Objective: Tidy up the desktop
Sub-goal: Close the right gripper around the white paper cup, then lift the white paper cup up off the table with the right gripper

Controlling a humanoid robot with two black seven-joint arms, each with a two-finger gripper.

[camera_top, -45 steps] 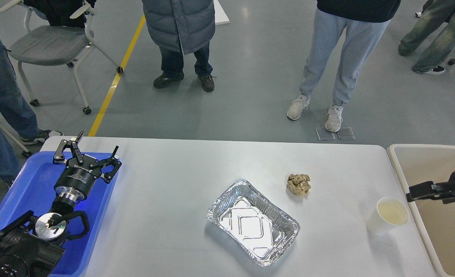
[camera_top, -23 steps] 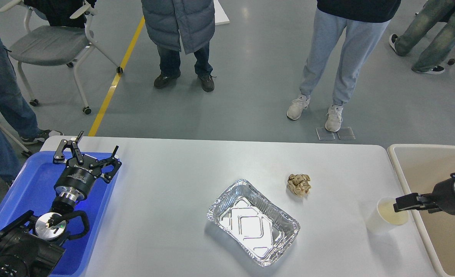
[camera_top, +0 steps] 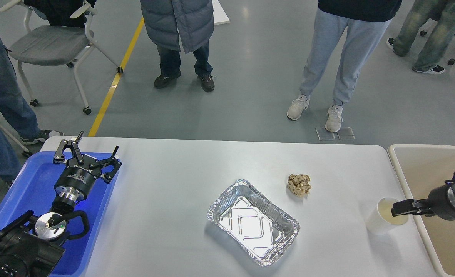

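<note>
Desktop (camera_top: 166,200) fills the lower middle of the head view, with the foil tray (camera_top: 253,222) used here as the landmark, sitting empty a bit right of the desktop's centre, turned at an angle. Crumpled brown paper ball (camera_top: 299,184) lies up and right of the foil tray, near it, not touching. White paper cup (camera_top: 383,220) stands upright well right of the foil tray, near the desktop's right edge, pale liquid or residue inside. Right gripper (camera_top: 400,208) comes in from the right, its tip over the cup's rim; seen dark and side-on, cannot tell if fingers are apart or together. Beige bin (camera_top: 416,161) sits just right of the cup, far right of the foil tray. Blue tray (camera_top: 31,181) is far left of the foil tray; left gripper (camera_top: 88,151) hangs over it, fingers spread apart, holding nothing.
</note>
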